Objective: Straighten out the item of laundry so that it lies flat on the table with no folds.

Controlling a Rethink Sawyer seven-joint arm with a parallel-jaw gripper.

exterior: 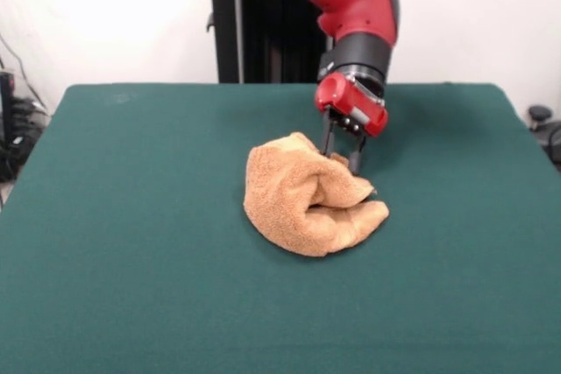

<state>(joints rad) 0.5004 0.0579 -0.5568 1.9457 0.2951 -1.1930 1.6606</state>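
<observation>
Towel (307, 203) sits near bench (131, 260) centre, slightly toward 3 o'clock. It's bunched, not flat: a rolled lobe along the 5 o'clock side, a raised fold at 11 o'clock, deep crease running through the middle.

Claw (343, 160) comes down at the towel's 1 o'clock edge. Two dark fingers (326, 141) visible with a gap between them, so spread, not clamped. Tips are at or just into the terry; can't tell if any cloth is between them.

My read on the step: get a grip on the upper layer at that 1 o'clock edge, then peel it outward to unroll.

How to do it well:
- Pinch only the top layer. Grabbing the full stack just drags the lump.
- Go for a corner or hem, not mid-fold.
- Lift low, pull toward 1–2 o'clock, away from the rolled lobe, so bench friction holds the bottom layer.
- Plenty of bare bench on that side, so there's room.
- Risk: the whole bundle slides instead of opening.
</observation>
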